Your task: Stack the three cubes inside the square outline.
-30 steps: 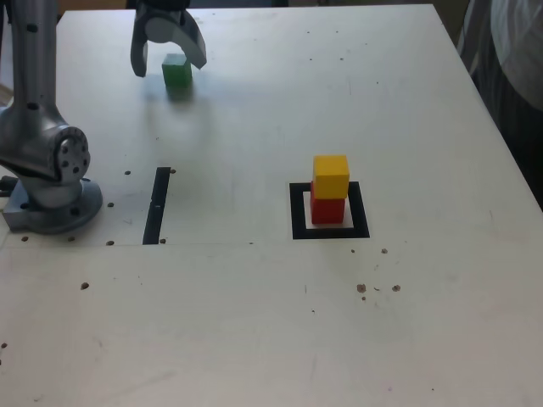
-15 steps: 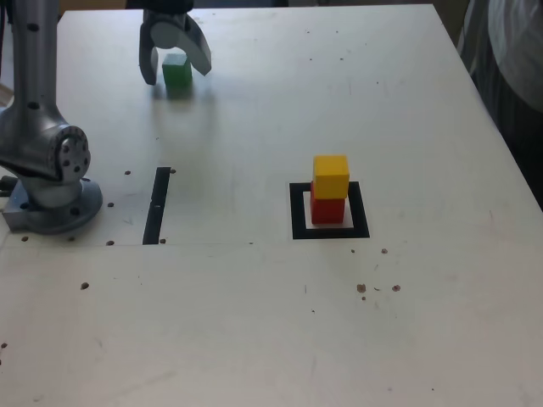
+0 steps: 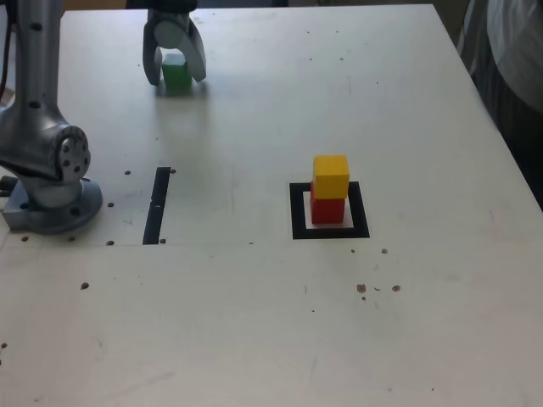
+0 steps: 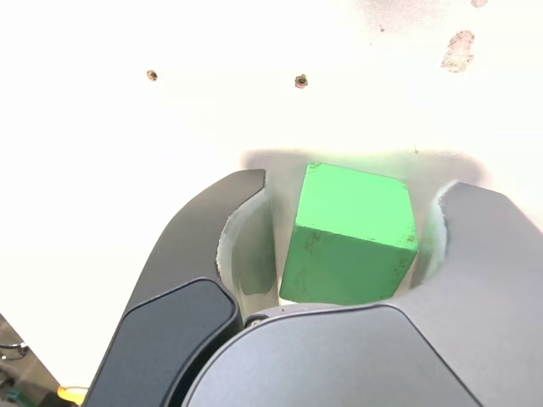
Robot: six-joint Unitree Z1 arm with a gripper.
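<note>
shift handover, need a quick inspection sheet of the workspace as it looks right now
surface: white table with dark specks and small holes
job's things: yellow cube on red cube inside square outline; green cube apart, far side
clutter: black strip
grippers: gripper straddling green cube, gaps visible both sides in wrist view
cables: black cable beside the arm, exterior view's upper left
surroundings: arm base; a person's clothing at exterior view's right

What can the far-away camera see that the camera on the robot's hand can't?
Only the exterior view shows the yellow cube on the red cube inside the square outline, plus the black strip and the arm's base. Only the wrist view shows narrow gaps between the jaws and the cube's sides. Both show the green cube between the jaws of the gripper.
</note>
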